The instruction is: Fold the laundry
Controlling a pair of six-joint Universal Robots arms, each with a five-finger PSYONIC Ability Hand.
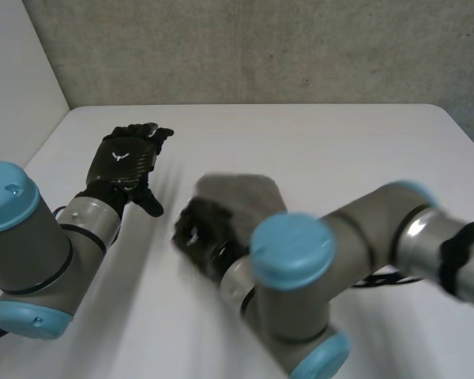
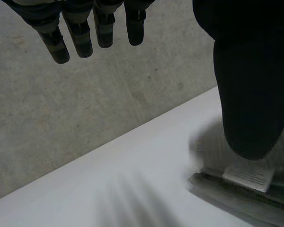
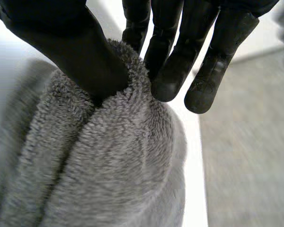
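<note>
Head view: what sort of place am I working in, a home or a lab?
Likely a lab or test bench, not a home: a plain white table, a grey concrete-looking wall behind it, and one grey towel pinched in the right hand.

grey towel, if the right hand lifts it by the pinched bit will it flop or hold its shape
Probably floppy: the grey towel bunches into soft folds where the right hand pinches it, so it should drape. Its fuzzy pile likely resists slipping. It looks thick, so maybe bulky to lift.
</note>
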